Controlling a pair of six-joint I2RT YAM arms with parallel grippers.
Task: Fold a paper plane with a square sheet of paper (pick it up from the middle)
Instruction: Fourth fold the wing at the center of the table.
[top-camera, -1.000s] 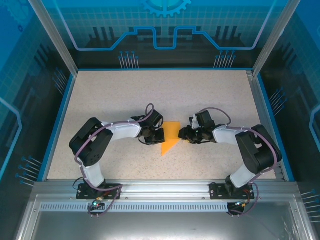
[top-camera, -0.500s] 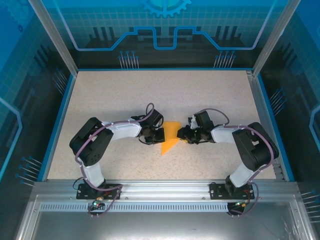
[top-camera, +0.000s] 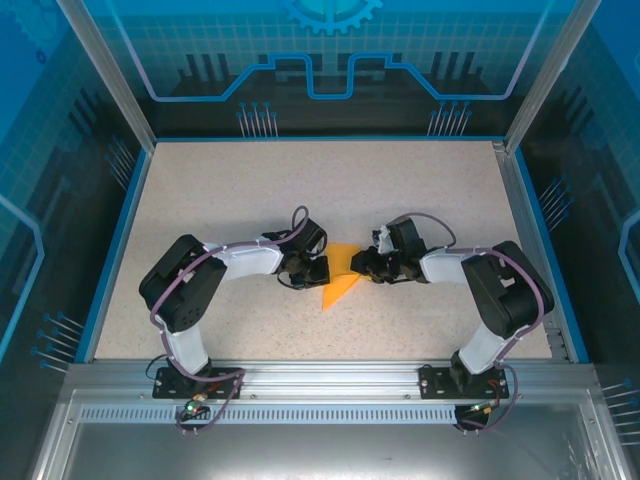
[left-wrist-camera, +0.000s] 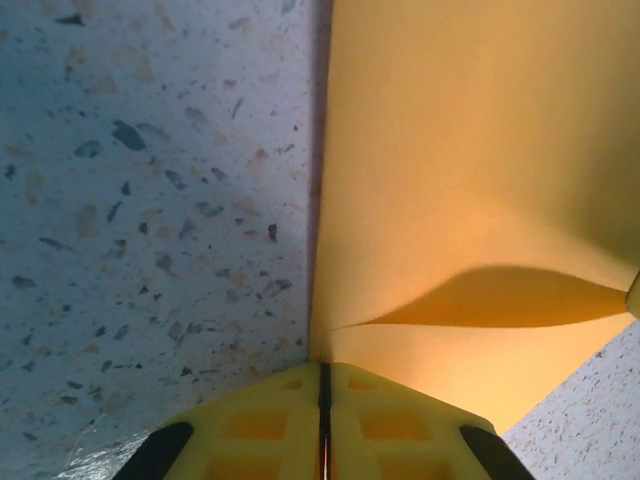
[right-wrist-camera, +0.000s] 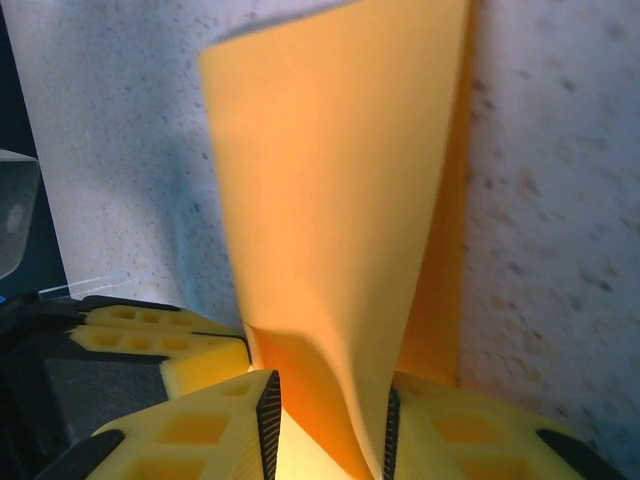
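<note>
The square sheet of paper is bright orange and creased into a narrow pointed shape, lying mid-table between both arms. My left gripper is at its left edge. In the left wrist view the left gripper is shut, the paper running into the seam between its yellow fingertips, with a raised flap beyond. My right gripper is at the paper's right edge. Seen from the right wrist, the right gripper stands partly open, and a lifted flap of the paper rises between its pads, against the right one.
The speckled table is bare around the paper. Blue rails and glass walls enclose it on the left, back and right. The arm bases sit on the metal frame at the near edge.
My right gripper has crept left and slightly back onto the paper, covering more of its right edge. The left gripper has stayed in place.
</note>
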